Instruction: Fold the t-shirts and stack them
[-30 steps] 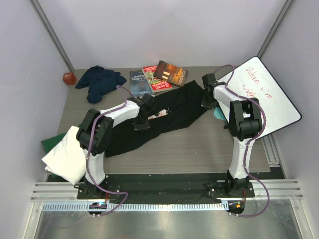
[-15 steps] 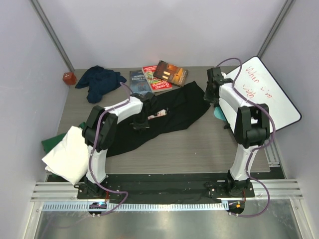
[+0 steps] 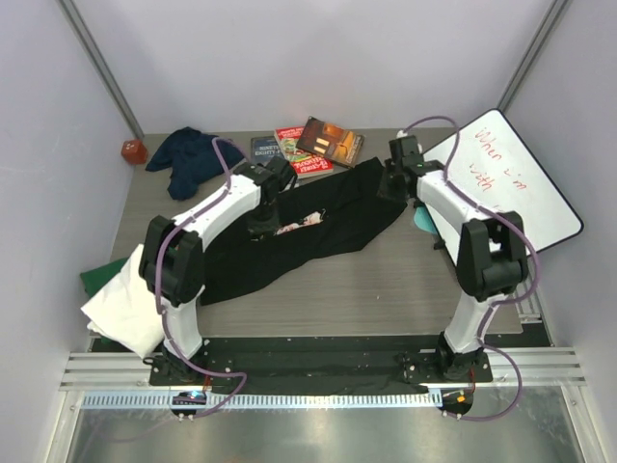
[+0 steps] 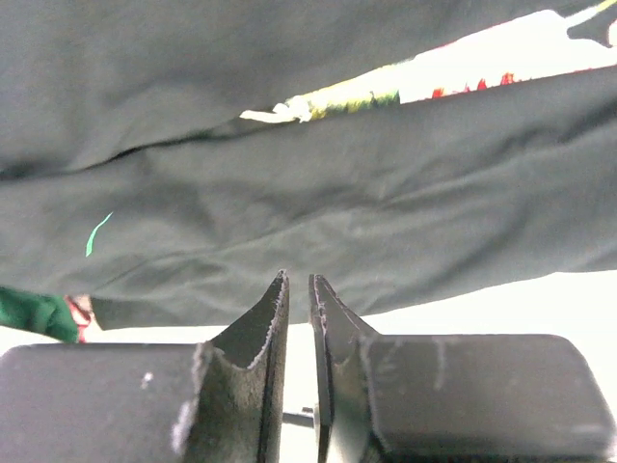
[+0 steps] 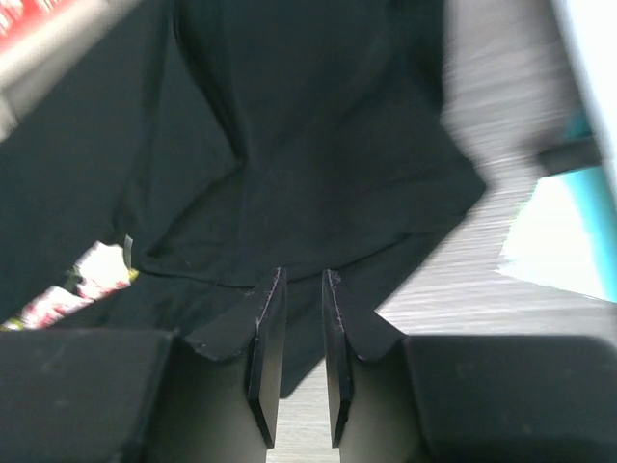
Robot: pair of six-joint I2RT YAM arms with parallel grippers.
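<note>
Black rose-print t-shirt (image 3: 337, 217), lying half-folded lengthwise, likely awaiting its next fold; left gripper (image 4: 299, 282), right gripper (image 5: 301, 276) hover above, jaws narrowly parted, holding nothing.

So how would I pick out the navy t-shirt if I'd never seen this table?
Look to the far left corner of the table, left of the books. The navy t-shirt lies there crumpled, beside a small red-orange object. Unlike the black shirt spread across the middle, it is plain and bunched.
</note>
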